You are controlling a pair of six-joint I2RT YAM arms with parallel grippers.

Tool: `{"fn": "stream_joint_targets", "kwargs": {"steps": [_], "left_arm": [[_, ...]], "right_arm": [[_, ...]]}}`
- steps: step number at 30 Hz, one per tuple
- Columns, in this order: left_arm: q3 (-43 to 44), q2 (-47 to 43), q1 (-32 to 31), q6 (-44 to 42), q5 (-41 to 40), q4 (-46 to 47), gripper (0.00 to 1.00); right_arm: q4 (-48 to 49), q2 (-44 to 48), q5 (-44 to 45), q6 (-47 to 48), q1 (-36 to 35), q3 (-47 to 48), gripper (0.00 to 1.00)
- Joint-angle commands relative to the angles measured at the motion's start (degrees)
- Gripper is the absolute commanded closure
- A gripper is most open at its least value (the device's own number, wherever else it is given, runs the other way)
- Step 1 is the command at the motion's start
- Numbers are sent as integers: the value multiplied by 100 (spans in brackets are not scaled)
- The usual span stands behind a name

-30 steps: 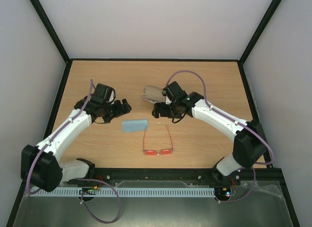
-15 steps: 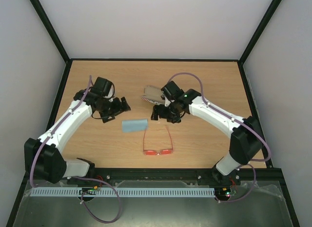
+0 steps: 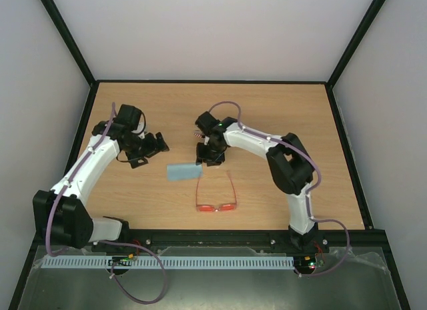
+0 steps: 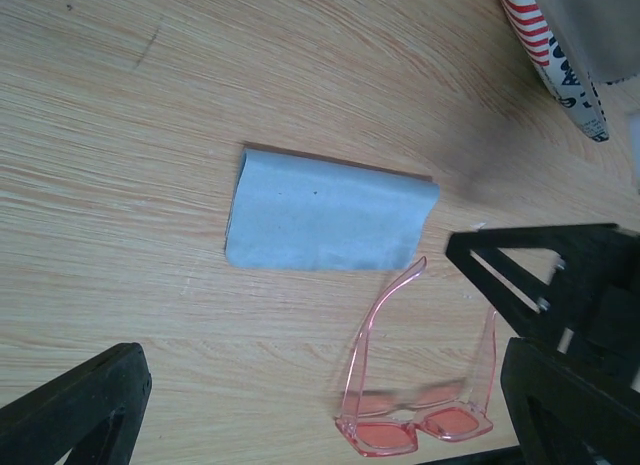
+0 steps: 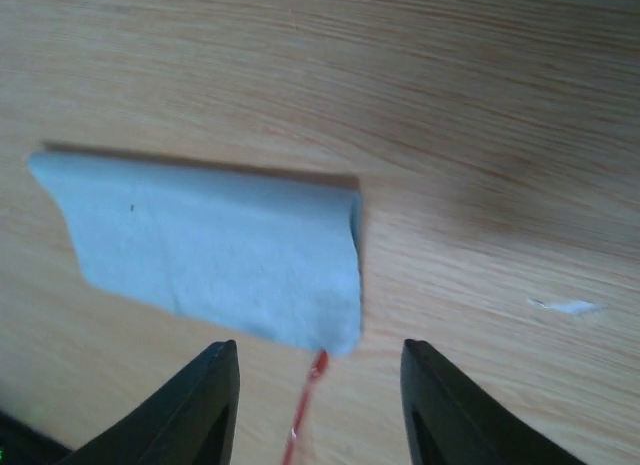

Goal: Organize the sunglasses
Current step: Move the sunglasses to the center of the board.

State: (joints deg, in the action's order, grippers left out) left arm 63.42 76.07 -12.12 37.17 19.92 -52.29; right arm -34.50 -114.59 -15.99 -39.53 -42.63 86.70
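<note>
Red-orange sunglasses [image 3: 215, 207] lie unfolded on the wooden table [image 3: 280, 117], towards its near edge. They sit just near of the light-blue cloth [image 3: 185, 171], one temple tip by its corner. The right gripper [image 3: 205, 157] hovers over the cloth's right end, fingers spread, holding nothing. The left gripper [image 3: 152, 152], likewise spread, hangs left of the cloth.

Right wrist view: just 1 temple tip of the sunglasses [image 5: 302, 415] pokes in at the bottom edge, blurred. From overhead, my right arm [image 3: 253, 140] covers most of the case [image 3: 197, 131]. Left wrist view crops that case at the corner, and my left fingers [image 4: 80, 405] run off-frame.
</note>
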Motion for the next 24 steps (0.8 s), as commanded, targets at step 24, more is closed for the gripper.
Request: {"fn": "stream_joint_targets", "kwargs": {"steps": [24], "left_arm": [[-32,74,35,-410,15,-345,1]], "right_arm": [[-894,-854,1398,-180,-597,735,73]]}}
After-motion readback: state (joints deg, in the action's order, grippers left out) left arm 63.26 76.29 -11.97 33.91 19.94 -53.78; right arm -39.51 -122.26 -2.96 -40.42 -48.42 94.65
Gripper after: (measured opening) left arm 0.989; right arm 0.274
